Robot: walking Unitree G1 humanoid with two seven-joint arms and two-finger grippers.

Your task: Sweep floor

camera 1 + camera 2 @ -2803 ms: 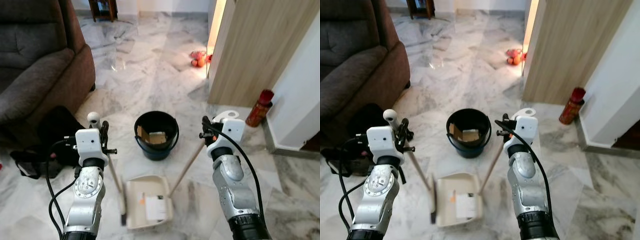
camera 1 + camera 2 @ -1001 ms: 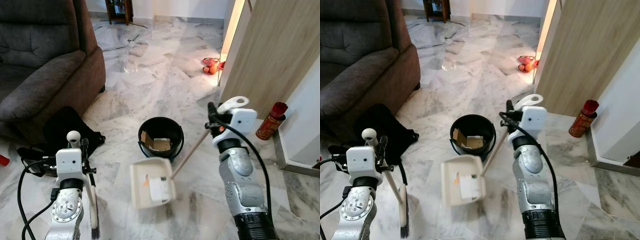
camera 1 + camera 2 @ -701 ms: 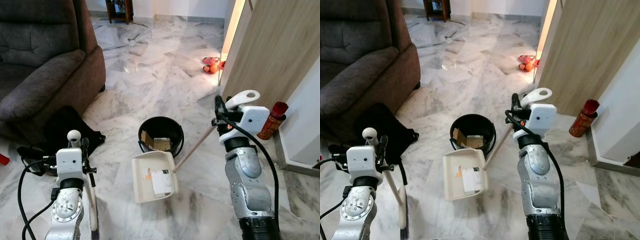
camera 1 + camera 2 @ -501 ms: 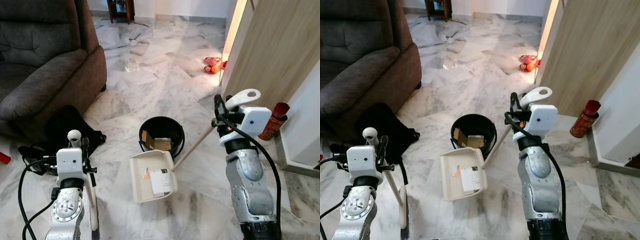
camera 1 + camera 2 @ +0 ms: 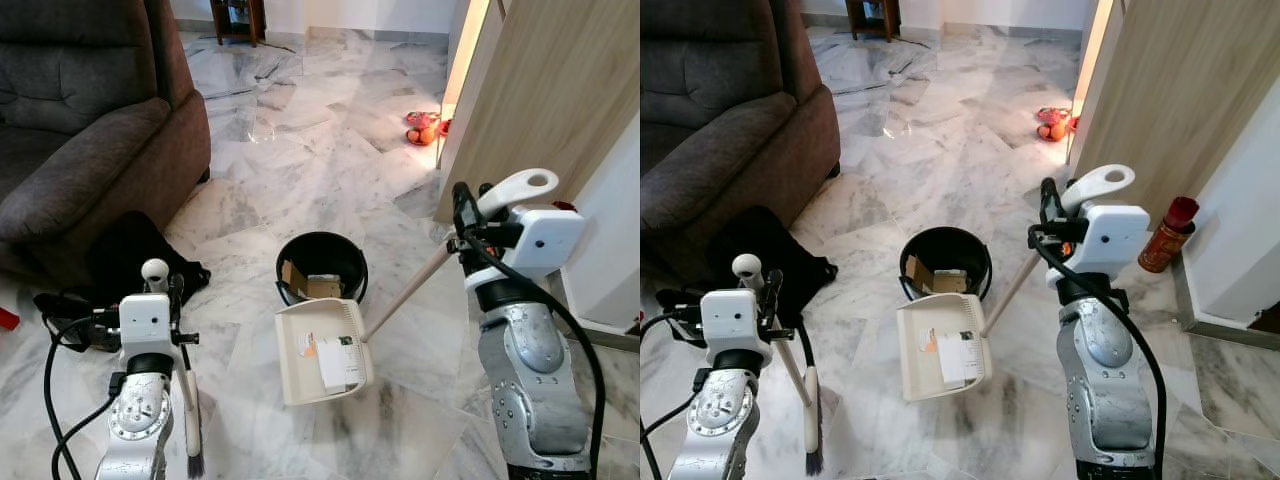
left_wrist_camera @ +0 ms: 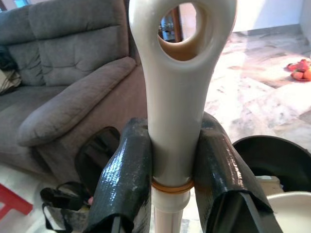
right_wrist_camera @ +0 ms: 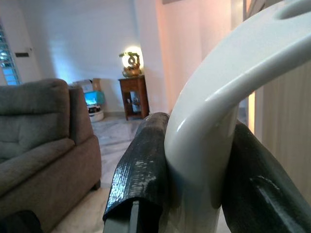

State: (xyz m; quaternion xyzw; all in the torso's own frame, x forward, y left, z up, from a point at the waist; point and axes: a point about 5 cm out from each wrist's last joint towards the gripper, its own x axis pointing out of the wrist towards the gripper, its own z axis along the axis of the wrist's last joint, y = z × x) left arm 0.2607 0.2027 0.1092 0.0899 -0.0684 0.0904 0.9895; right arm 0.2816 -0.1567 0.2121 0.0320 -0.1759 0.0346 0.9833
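Note:
A cream dustpan (image 5: pixel 322 350) carrying paper scraps hangs low and tilted just in front of a black bucket (image 5: pixel 321 268) that holds cardboard bits. Its long pole runs up to my right gripper (image 5: pixel 462 215), which is shut on the looped dustpan handle (image 7: pixel 214 145); a black finger (image 7: pixel 141 165) presses each side of it. My left gripper (image 5: pixel 176 300) is shut on the brush handle (image 6: pixel 177 97), and the brush hangs upright with its bristles (image 5: pixel 193 455) near the marble floor at the lower left.
A brown sofa (image 5: pixel 80 130) fills the left side, with a black bag (image 5: pixel 130 260) and cables at its foot. A wooden panel (image 5: pixel 540 100) and white wall stand to the right, a red can (image 5: pixel 1167 235) at their base. Orange fruit lies further off.
The dustpan has come off the floor and now hangs by the bucket. My right gripper rose and moved right. The brush moved away to the left.

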